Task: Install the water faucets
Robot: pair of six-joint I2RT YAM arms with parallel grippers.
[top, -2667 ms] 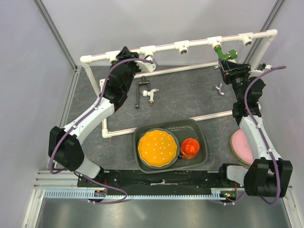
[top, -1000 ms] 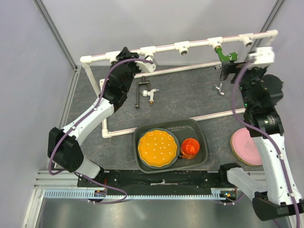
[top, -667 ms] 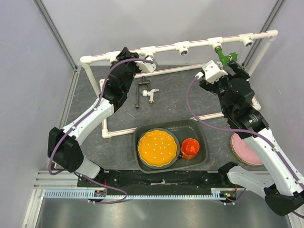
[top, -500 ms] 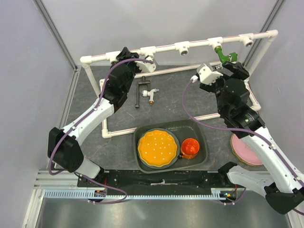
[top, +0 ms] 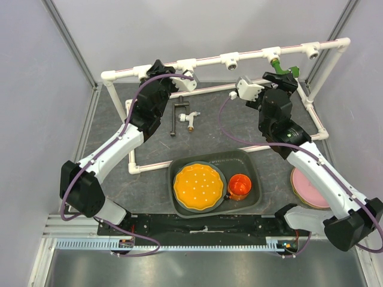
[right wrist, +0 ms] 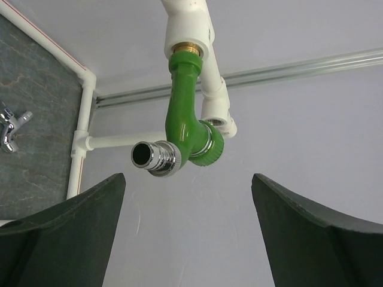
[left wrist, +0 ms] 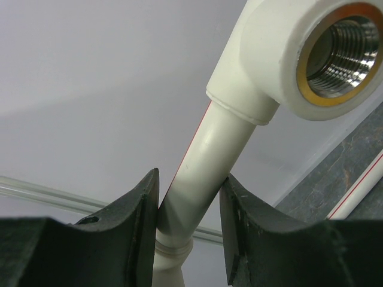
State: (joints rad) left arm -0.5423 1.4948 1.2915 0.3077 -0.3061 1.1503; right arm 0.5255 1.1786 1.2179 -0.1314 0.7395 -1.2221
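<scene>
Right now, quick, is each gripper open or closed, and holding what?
Left gripper: closed on the white PVC pipe.
Right gripper: open, holding nothing, facing the green faucet.

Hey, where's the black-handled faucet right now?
In the top view, the black-handled faucet lies on the dark mat inside the PVC frame, left of centre, beside the left arm and behind the grey tray.

bright green tap (right wrist: 190, 119), shiny silver tip. white pipe frame (top: 209, 60), thin red stripe. orange plate (top: 198, 186), white dots all over. cup (top: 240, 186) orange-red. tray (top: 251, 161) dark grey. mat (top: 209, 128) grey, kinda marbled.
</scene>
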